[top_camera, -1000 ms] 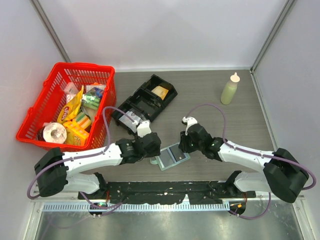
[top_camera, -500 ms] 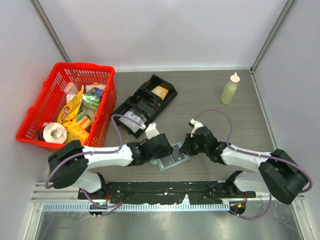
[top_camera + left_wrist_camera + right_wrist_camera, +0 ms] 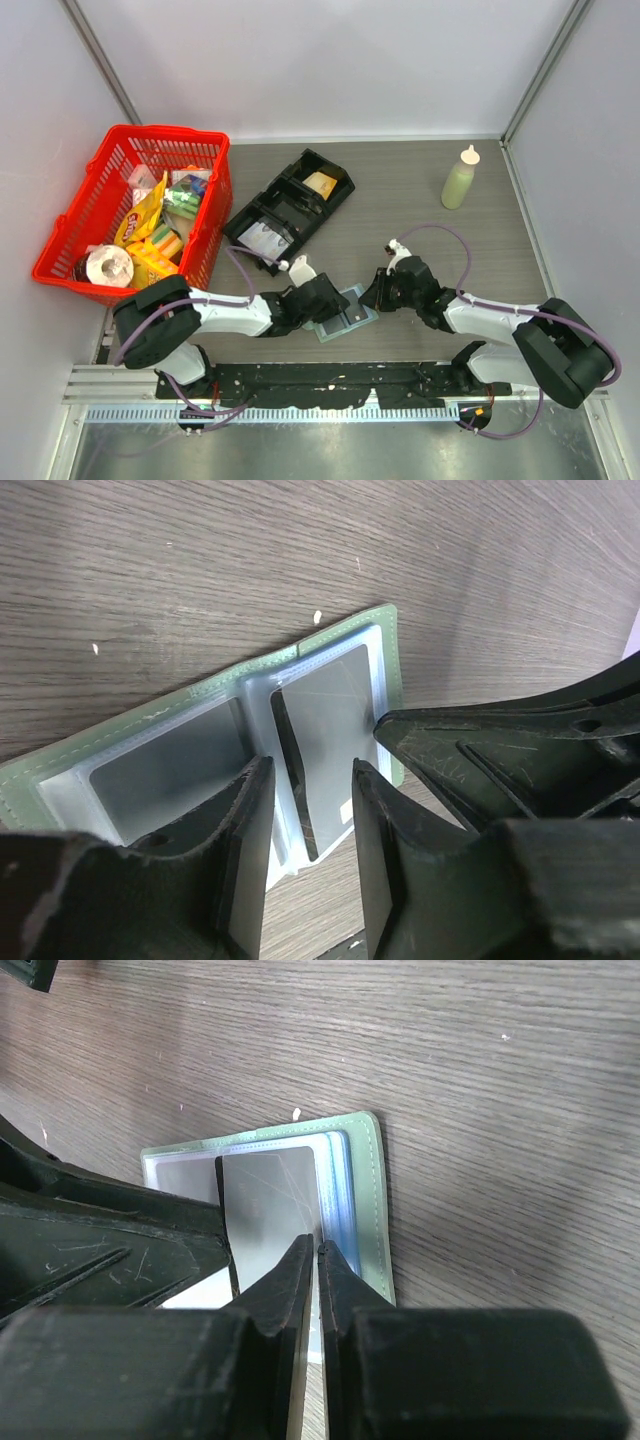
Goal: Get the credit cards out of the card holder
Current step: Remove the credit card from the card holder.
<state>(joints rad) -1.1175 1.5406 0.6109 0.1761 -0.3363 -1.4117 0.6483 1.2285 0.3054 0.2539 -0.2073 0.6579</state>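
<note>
L gripper (image 3: 312, 768) moved right and down over card holder (image 3: 340, 640), fingers apart.

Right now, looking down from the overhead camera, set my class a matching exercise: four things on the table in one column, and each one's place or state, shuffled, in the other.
Things
1. red plastic mesh basket
2. pale green squeeze bottle
3. black multi-compartment plastic tray
4. pale green folding card holder

Places or states
A. lying open, clear sleeves up
B. standing upright, far right
C. far left
D. back middle, set diagonally

Pairs: 1-C, 2-B, 3-D, 4-A
</note>
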